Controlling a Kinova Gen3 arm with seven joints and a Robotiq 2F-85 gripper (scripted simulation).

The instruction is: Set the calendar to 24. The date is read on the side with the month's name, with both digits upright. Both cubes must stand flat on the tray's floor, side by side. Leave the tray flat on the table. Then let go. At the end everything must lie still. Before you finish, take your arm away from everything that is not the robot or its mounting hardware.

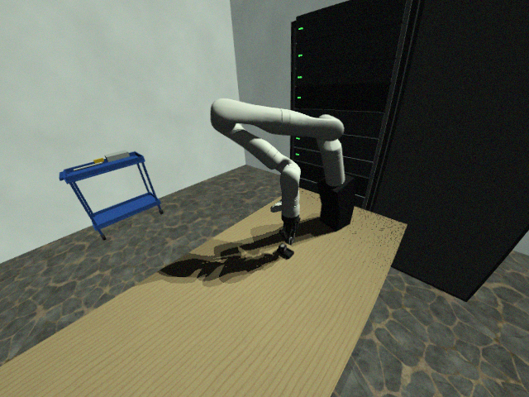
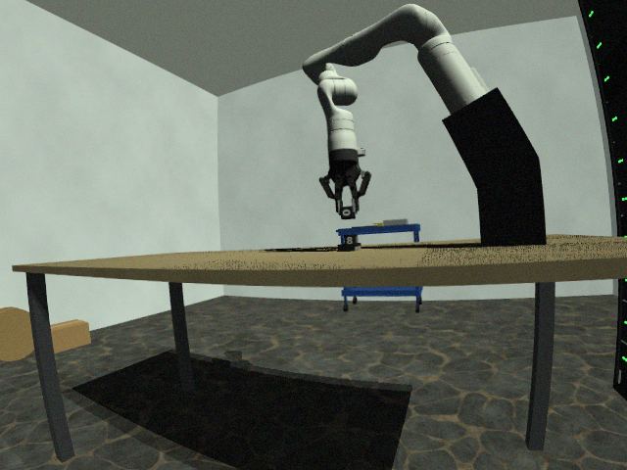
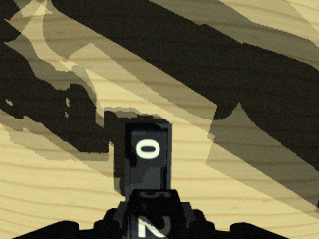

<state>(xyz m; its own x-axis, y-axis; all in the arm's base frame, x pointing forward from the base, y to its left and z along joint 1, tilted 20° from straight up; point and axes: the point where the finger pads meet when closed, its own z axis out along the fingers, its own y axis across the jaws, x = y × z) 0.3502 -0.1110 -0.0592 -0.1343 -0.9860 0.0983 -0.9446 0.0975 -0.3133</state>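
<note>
Gripping, the pincer (image 1: 290, 240) (image 2: 347, 211) (image 3: 155, 216) lifts one cube (image 2: 347, 212) (image 3: 150, 228).

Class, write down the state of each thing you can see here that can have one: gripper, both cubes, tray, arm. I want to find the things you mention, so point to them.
Gripper (image 1: 290, 241) (image 2: 347, 208): shut on a cube, above the table.
Held cube (image 2: 347, 212) (image 3: 152, 228): lifted clear of the tray, a 2 on top.
Other cube (image 2: 349, 240) (image 3: 148, 149): in the tray, a 0 on top, an 8 on one side.
Tray (image 1: 287, 253) (image 2: 349, 248): on the table, one cube in it.
Arm (image 1: 256, 115) (image 2: 374, 42): bent, reaching down.

One cube (image 2: 349, 240) (image 3: 148, 154) stands in the tray (image 1: 287, 253) (image 2: 349, 248) (image 3: 168, 171) on the table (image 1: 239, 324) (image 2: 227, 267) (image 3: 45, 184).
</note>
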